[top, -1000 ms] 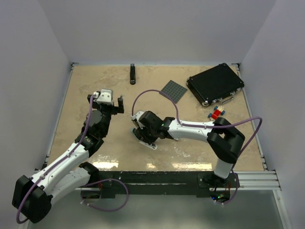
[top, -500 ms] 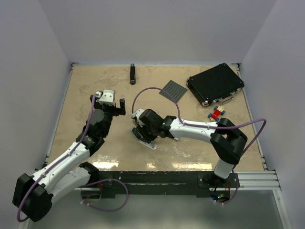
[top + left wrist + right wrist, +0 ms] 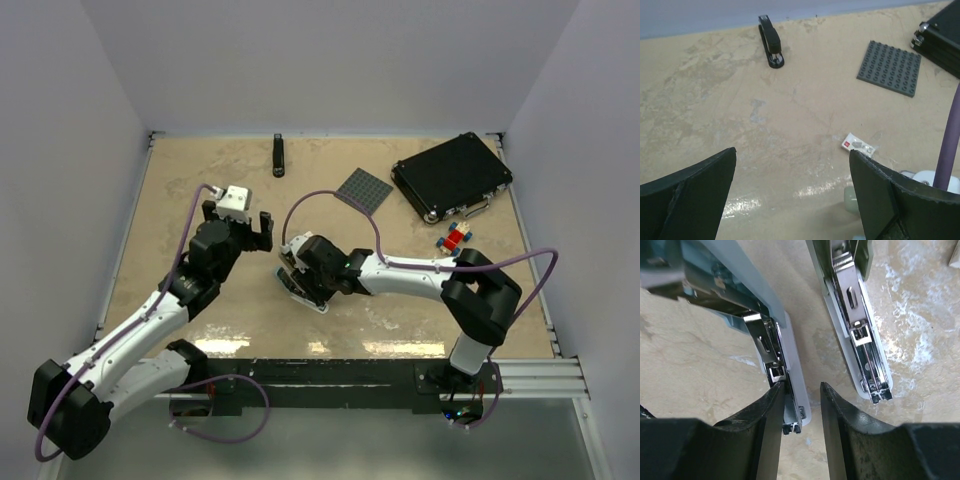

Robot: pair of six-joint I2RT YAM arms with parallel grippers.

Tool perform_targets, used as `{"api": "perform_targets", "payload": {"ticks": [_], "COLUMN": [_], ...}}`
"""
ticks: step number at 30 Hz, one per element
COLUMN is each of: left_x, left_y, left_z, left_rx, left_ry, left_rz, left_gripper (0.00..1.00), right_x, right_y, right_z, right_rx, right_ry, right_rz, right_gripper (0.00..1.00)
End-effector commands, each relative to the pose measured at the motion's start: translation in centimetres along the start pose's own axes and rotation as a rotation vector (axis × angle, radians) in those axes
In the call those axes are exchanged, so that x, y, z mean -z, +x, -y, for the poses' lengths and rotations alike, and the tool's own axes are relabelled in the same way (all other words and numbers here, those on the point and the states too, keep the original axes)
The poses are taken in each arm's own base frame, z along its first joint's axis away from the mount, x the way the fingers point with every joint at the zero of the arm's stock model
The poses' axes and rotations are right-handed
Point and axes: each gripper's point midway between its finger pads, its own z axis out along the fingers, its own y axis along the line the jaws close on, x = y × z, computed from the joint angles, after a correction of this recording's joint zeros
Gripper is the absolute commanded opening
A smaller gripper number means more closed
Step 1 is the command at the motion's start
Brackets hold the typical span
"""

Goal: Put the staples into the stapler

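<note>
Two staplers lie opened flat on the table, with silvery metal channels showing. The pale blue one [image 3: 785, 352] lies to the left of the grey-green one. My right gripper [image 3: 801, 390] is slightly open around the near tip of the pale blue one. The left finger [image 3: 765, 415] touches the metal rail; the right finger [image 3: 840, 425] stands just off it. In the top view that gripper [image 3: 291, 276] sits over that stapler [image 3: 312, 300]. The white staples box [image 3: 858, 145] lies flat beyond my left gripper [image 3: 792, 150], which is open, empty and raised; it is hidden by the right gripper in the top view [image 3: 238, 221].
A slim black stapler [image 3: 279, 156] lies at the back. A grey studded baseplate [image 3: 364, 190] and a black case [image 3: 452, 175] are at the back right. Red-and-blue bricks [image 3: 456, 238] lie right of centre. A purple cable [image 3: 330, 195] arches over the right arm.
My left arm has swung right and nearer, bringing its open gripper closer to the staplers. My right gripper has shifted slightly at the pale blue stapler.
</note>
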Motion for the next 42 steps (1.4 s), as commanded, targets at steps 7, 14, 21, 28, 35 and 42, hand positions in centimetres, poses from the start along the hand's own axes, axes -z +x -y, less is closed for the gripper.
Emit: {"api": "perform_targets", "payload": {"ticks": [7,14,21,28,35,42], "left_x": [1.2,2.0,2.4,2.7,3.1,3.3], "left_y": [3.3,5.5,8.0,9.4,10.4,10.8], "left_z": [2.7,3.8,5.0,5.7,6.1,6.2], "left_rx": [0.082,0.102,0.102,0.093,0.096,0.114], "left_ry": [0.132,0.181,0.211,0.215,0.224,0.223], "left_rz": [-0.158,-0.246,-0.343,-0.394,-0.442,-0.454], "left_gripper": [1.00,0.98,0.98,0.96,0.95,0.91], "right_x": [1.3,4.4,4.5,3.8,2.6,2.1], "right_y": [-1.9,-4.3,-0.2,0.9,1.4,0.9], "right_z": [0.1,0.1,-0.4,-0.5,-0.7,-1.1], "right_rx": [0.026,0.046,0.031,0.023,0.017,0.032], "right_ry": [0.004,-0.014,-0.083,-0.092,-0.096,-0.115], "right_rz": [0.079,0.225,0.217,0.187,0.141,0.140], "right_gripper": [0.38,0.39,0.39,0.39,0.39,0.39]}}
